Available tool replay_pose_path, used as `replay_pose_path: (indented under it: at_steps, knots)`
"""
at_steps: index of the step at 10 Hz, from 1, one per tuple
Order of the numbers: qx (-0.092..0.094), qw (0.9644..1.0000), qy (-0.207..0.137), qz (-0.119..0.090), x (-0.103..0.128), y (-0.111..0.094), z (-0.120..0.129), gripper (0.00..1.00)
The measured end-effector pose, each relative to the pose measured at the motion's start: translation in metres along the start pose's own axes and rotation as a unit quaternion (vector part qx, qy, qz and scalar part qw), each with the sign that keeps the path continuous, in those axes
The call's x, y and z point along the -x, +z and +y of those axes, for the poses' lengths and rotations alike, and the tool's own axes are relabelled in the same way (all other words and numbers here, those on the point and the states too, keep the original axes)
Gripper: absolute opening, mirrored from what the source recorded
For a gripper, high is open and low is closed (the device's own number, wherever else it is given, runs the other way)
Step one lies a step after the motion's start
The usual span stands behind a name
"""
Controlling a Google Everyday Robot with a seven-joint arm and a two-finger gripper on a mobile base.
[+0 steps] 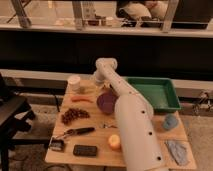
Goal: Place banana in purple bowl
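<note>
From my remote station: the arm reaches to the frame's upper centre, where the gripper (101, 80) sits low over the table behind the purple bowl (107, 103); I cannot tell its grasp state or contents. The banana itself is not visible to me. Risk, in my judgement: releasing off-centre would let the fruit strike the rim and roll toward the carrot-like stick (80, 99).
</note>
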Motion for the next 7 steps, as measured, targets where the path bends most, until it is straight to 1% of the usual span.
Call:
replay_pose_path:
  at_steps: [1,2,3,4,5,6,7]
  knots:
    - [0.005,1.0000,0.005,-0.002,-0.002,0.002,0.001,0.60]
    - [0.009,0.9999,0.011,-0.004,-0.005,0.004,0.003,0.49]
    - [0.010,0.9998,0.015,-0.005,-0.007,0.004,0.004,0.41]
    - [0.010,0.9998,0.019,-0.005,-0.008,0.003,0.003,0.29]
    - [0.008,0.9998,0.019,-0.004,-0.008,0.000,0.002,0.21]
    - [0.005,0.9998,0.021,0.000,-0.012,-0.005,0.002,0.11]
    - [0.001,0.9997,0.024,0.001,-0.013,-0.012,0.002,0.03]
